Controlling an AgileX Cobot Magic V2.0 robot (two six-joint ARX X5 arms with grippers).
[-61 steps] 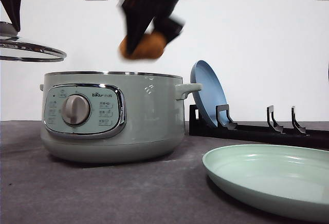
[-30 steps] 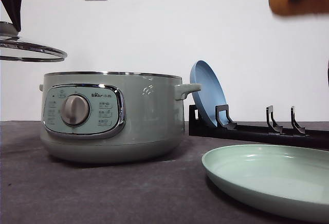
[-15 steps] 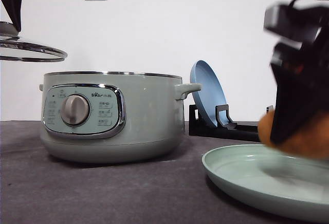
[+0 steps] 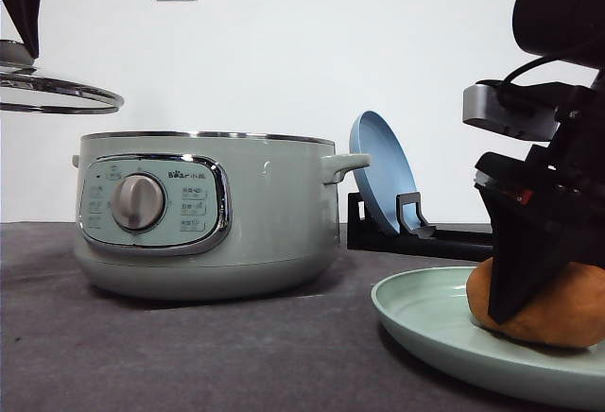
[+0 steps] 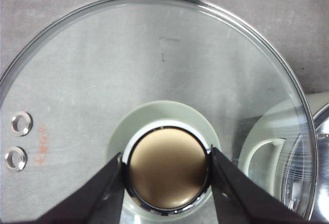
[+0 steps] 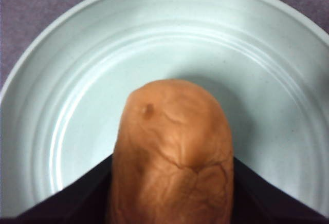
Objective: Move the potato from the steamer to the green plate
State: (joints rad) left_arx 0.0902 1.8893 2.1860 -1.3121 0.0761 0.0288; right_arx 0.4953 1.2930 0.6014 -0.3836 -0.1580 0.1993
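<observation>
Big sage steamer sat open on the dark surface, well apart from the green plate. Glass lid hung up beside the pot, knob clamped between the left pincer fingers. Risk there, probably: any slip on that smooth knob and the lid drops onto the rim or the surface.

Down on the plate: potato touching the plate floor, squeezed on both sides by the right pincer, not let go yet. Looked sat toward the middle of the plate in the wrist view.

Stuff that could go wrong from here, guessing: opening too fast and nudging the lump so it rolls toward the low rim; rough skin sticking to one finger and getting dragged up on the lift; pressing down more and tipping or sliding the plate.
</observation>
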